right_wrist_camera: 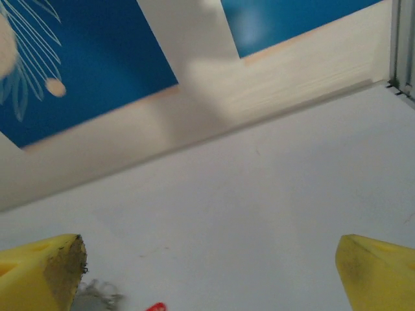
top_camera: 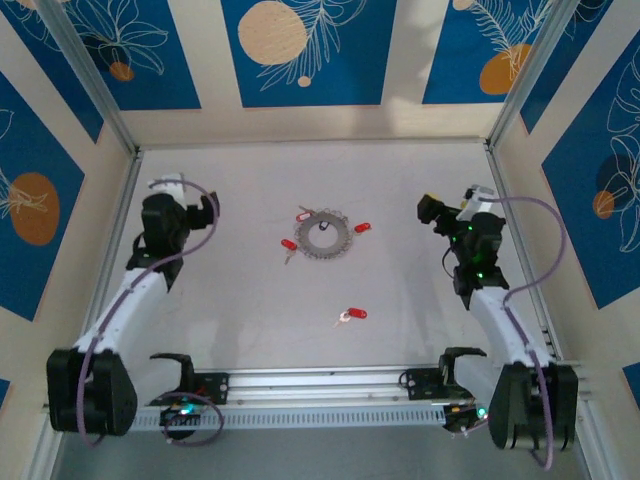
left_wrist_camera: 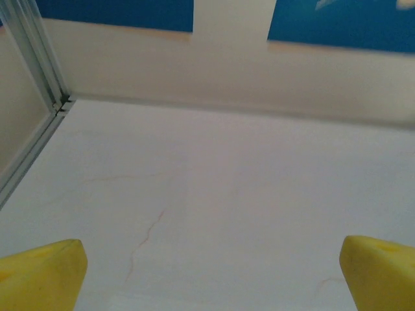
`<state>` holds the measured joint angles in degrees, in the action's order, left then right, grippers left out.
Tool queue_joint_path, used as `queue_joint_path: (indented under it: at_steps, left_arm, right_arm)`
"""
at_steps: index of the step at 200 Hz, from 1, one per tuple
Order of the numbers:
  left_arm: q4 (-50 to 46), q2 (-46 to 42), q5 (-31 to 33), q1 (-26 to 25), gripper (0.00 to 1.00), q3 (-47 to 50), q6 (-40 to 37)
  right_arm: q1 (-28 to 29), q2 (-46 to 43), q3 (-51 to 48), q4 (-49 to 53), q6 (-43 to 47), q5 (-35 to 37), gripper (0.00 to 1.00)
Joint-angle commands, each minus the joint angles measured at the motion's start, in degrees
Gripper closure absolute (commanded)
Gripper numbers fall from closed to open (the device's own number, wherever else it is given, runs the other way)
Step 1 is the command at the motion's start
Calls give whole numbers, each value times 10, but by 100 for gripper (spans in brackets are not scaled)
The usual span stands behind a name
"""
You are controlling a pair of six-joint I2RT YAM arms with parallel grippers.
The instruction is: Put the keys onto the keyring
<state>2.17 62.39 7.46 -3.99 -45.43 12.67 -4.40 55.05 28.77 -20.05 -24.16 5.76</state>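
Left gripper (top_camera: 205, 210): raised over the left side of the table (top_camera: 230, 330) in the overhead view, with nothing in it.
Left wrist view: the left gripper (left_wrist_camera: 211, 278) shows two yellow fingertips (left_wrist_camera: 40, 275) at the bottom corners, jaws wide apart. Bare white table lies between and ahead of them, and blue wall panels (left_wrist_camera: 117, 13) stand beyond.
Keyring (top_camera: 325, 236): flat on the table, between the two grippers and well apart from both. It lies to the right of the left jaws and to the left of the right jaws.
Keys (top_camera: 289, 244): one lies at the ring's left rim and a second (top_camera: 304, 214) at its upper left rim. Whether they touch the rim is too small to tell. A third key (top_camera: 362, 227) lies just beside the right rim. A fourth (top_camera: 352, 314) lies loose nearer the arm bases, apart from the ring and from both jaws.
Right wrist view: the right gripper (right_wrist_camera: 211, 272) also has its yellow fingertips (right_wrist_camera: 379, 272) spread wide. By the fingertip at the lower left of this view is a blurred grey shape (right_wrist_camera: 97, 299), probably the keyring's rim. A scrap of red (right_wrist_camera: 155, 306) sits next to it at the bottom edge.
Right gripper (top_camera: 432, 210): raised over the table's right side in the overhead view, holding nothing.
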Motion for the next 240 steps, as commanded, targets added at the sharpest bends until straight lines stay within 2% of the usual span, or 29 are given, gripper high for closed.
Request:
queue_joint_path:
  at_steps: [1,17,33,43,52,75,93,115,146,174,197,211,240]
  left_arm:
    - [-252,-18,-21,-1,0,-104,147]
    - [-315,-2,-81,-1,0,-159,148]
    - [-330,24,-199,1,0,-183,108]
    - [-336,47,-274,0,0,-189,94]
    - [-346,71,-308,-1,0,-194,90]
    - [-357,104,-307,-2,0,-182,67]
    - [-347,107,-292,-1,0,-156,57]
    - [-340,123,-300,-1,0,-139,51]
    - [-364,138,-276,-1,0,-147,41]
    - [-358,137,-283,-1,0,-144,48]
    - [-353,135,-286,-1,0,-135,56]
    - [-351,139,-291,-1,0,-136,57]
    - [-342,156,-324,-4,0,-123,85]
  right_arm:
    - [-9,-5,-3,115,-74,-128,1]
    - [59,10,34,191,-13,-105,1]
    - [139,54,74,245,36,-102,0]
    - [184,92,108,283,57,-97,6]
    - [219,126,134,311,67,-96,12]
    - [268,197,171,327,31,-129,36]
    - [287,240,198,344,-27,-137,47]
    - [304,280,223,372,-105,-123,67]
    - [309,325,240,370,-184,-123,70]
    - [308,372,254,361,-227,-127,74]
    - [308,406,268,345,-224,-131,81]
    - [304,418,274,345,-220,-115,81]
    - [296,446,279,328,-223,-138,81]
